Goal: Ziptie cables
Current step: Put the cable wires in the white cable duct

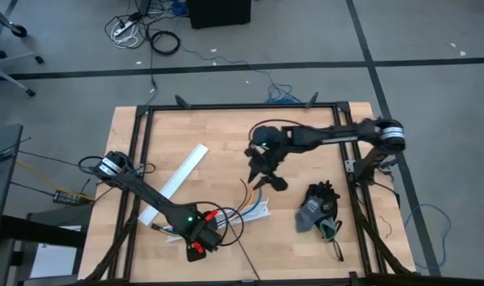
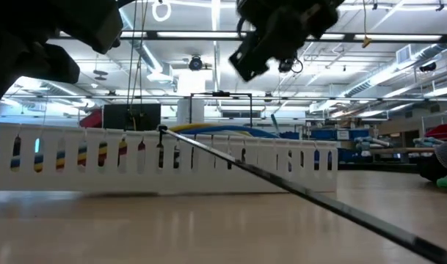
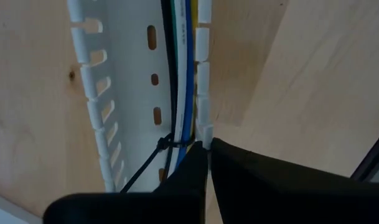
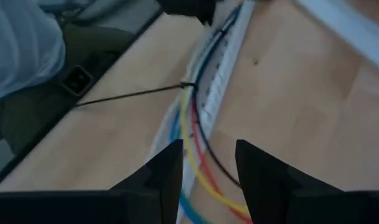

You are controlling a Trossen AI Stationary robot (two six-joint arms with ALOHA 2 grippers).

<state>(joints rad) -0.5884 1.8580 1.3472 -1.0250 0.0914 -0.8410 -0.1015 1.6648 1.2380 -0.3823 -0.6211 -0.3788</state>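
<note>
- While lying in the slotted channel (image 3: 124,93), the cables (image 3: 183,74) are wearing a ziptie (image 4: 127,93).
- Left gripper (image 3: 208,163) is pressing together at the channel's edge.
- Right gripper (image 4: 209,155) is hovering spread over the loose cable ends.

1 black ziptie (image 4: 130,93) wraps the coloured cables (image 4: 190,134) in the white channel (image 4: 221,74).

Left hand (image 1: 200,238) low at the near edge, fingers pressed together. Right hand (image 1: 261,168) raised mid-worktop, fingers (image 4: 159,177) parted, empty.
</note>
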